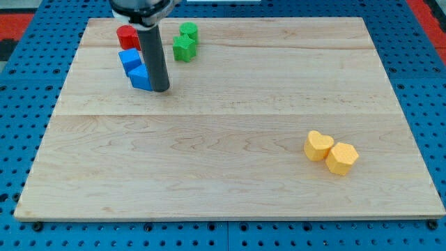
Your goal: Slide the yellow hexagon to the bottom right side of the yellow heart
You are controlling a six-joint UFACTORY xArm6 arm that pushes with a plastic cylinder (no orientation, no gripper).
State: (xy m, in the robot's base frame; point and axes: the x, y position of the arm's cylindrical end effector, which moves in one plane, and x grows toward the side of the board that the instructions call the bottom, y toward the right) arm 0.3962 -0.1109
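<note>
Pincer: none fitted; I run a plain rod, so nothing opens or holds. My tip [160, 89] rests far left, touching the right side of a blue block [141, 78], with another blue block [129, 58], a red block [127, 35] and two green blocks [185, 40] close by. Yellow hexagon [341, 158] already touches the yellow heart [318, 146] on its near-right side. Risk: any further shove, or a careless crossing, could knock them apart.
</note>
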